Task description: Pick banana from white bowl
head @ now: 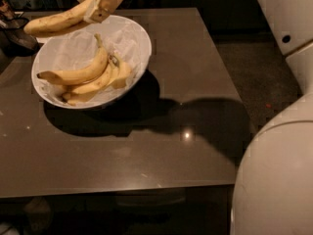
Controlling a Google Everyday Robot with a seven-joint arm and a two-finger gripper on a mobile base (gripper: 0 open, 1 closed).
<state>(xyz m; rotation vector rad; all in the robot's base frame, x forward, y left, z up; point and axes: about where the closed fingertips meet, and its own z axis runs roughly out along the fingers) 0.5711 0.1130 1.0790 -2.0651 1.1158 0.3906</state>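
Dark table (pixel 195 62), tool (pixel 98 11) above bowl (pixel 142 35), banana (pixel 54 22) pointing left

A smooth, cream, plastic-looking gripper (pixel 98 12), at 12 o'clock over the bowl, clamps a matt yellow banana (pixel 54 23) with thin brown streaks. Below is a glossy white bowl (pixel 146 48) lined with crinkled white paper (pixel 78 50). It rests on a smooth, dark brown table (pixel 195 72) with a glinting sheen, and at the view's 4 o'clock is a smooth off-white robot shell (pixel 279 180).
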